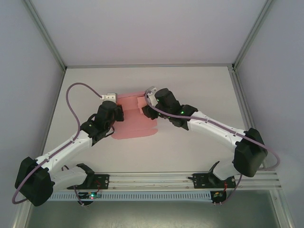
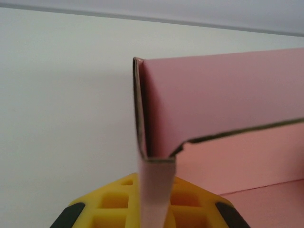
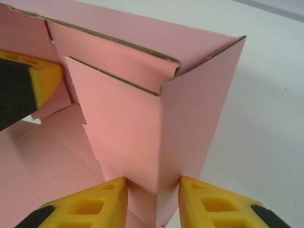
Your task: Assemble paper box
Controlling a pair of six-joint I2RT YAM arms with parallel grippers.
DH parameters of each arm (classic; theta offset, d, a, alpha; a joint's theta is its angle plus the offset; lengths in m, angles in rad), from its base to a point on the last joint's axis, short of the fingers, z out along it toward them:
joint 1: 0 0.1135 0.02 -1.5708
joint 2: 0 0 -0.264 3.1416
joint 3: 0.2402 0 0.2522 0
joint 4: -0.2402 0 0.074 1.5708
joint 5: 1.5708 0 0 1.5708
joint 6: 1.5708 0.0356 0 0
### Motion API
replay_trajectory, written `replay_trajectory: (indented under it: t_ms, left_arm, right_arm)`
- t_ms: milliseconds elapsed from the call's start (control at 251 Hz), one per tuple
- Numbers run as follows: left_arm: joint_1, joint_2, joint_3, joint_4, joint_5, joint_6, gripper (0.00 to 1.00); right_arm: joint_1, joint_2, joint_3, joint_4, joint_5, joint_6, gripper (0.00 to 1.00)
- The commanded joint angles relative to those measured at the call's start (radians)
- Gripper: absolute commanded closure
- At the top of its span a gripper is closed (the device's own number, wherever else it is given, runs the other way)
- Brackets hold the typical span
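Standing where: paper box [image 1: 135,121], partly folded, above mid-worktop [image 1: 199,90], between both claws.
Left claw [image 2: 156,211]: closed tight on an upright corner flap at the box's left end.
Right claw [image 3: 153,202]: fingers closing on either side of the raised right-end wall.

The paper box [image 1: 135,124] is plain pink thin card, partly folded. Its near panel is held up above the middle of the white table [image 1: 190,85], while its far walls stand upright. Brown cut edges show where a side flap [image 3: 118,71] overlaps one corner.
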Motion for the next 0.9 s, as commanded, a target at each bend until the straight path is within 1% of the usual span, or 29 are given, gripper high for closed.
replay_trajectory:
  t_ms: [0, 112, 188, 243, 279, 299, 327, 375, 419, 467, 511, 611, 674, 750, 814, 898]
  left_arm:
    - [-0.028, -0.017, 0.026, 0.017, 0.099, 0.029, 1.0]
    - [-0.029, -0.024, 0.026, 0.027, 0.1, 0.025, 1.0]
    - [-0.03, -0.028, 0.026, 0.031, 0.099, 0.023, 1.0]
    - [-0.031, -0.027, 0.031, 0.025, 0.101, 0.028, 1.0]
    - [-0.032, -0.028, 0.031, 0.023, 0.102, 0.03, 1.0]
    - [-0.032, -0.028, 0.032, 0.022, 0.105, 0.032, 1.0]
    - [-0.032, -0.028, 0.032, 0.019, 0.106, 0.033, 1.0]
    - [-0.032, -0.031, 0.031, 0.018, 0.108, 0.032, 1.0]
    - [-0.033, -0.036, 0.029, 0.016, 0.109, 0.033, 1.0]
    - [-0.034, -0.043, 0.026, 0.015, 0.105, 0.032, 1.0]
    - [-0.034, -0.051, 0.024, 0.014, 0.105, 0.03, 1.0]
    - [-0.039, -0.061, 0.023, 0.009, 0.104, 0.019, 1.0]
    - [-0.046, -0.059, 0.031, 0.002, 0.096, 0.009, 1.0]
    - [-0.061, -0.046, 0.06, -0.037, 0.057, -0.011, 1.0]
    - [-0.083, -0.027, 0.093, -0.079, 0.016, -0.029, 1.0]
    - [-0.11, -0.006, 0.126, -0.111, -0.023, -0.06, 1.0]
  right_arm:
    - [-0.005, 0.042, 0.033, 0.069, 0.2, 0.051, 0.74]
    - [-0.006, 0.054, 0.032, 0.064, 0.248, 0.069, 0.86]
    - [-0.004, 0.059, 0.032, 0.054, 0.267, 0.077, 0.9]
    - [-0.005, 0.061, 0.031, 0.052, 0.254, 0.07, 0.9]
    - [-0.005, 0.061, 0.03, 0.053, 0.245, 0.075, 0.87]
    - [-0.007, 0.058, 0.027, 0.06, 0.223, 0.071, 0.84]
    - [-0.011, 0.056, 0.017, 0.079, 0.182, 0.066, 0.84]
    - [-0.017, 0.046, -0.008, 0.121, 0.166, 0.084, 0.92]
    - [-0.02, 0.042, -0.015, 0.123, 0.166, 0.083, 0.96]
    - [-0.019, 0.042, -0.003, 0.087, 0.242, 0.097, 0.98]
    - [-0.017, 0.049, 0.013, 0.048, 0.299, 0.09, 0.99]
    - [0.006, 0.072, 0.047, -0.025, 0.479, 0.11, 0.99]
    - [0.021, 0.104, 0.085, -0.099, 0.631, 0.146, 1.0]
    - [0.029, 0.164, 0.162, -0.262, 0.82, 0.217, 1.0]
    - [0.035, 0.21, 0.22, -0.375, 0.911, 0.271, 1.0]
    - [0.038, 0.248, 0.247, -0.429, 0.99, 0.296, 1.0]
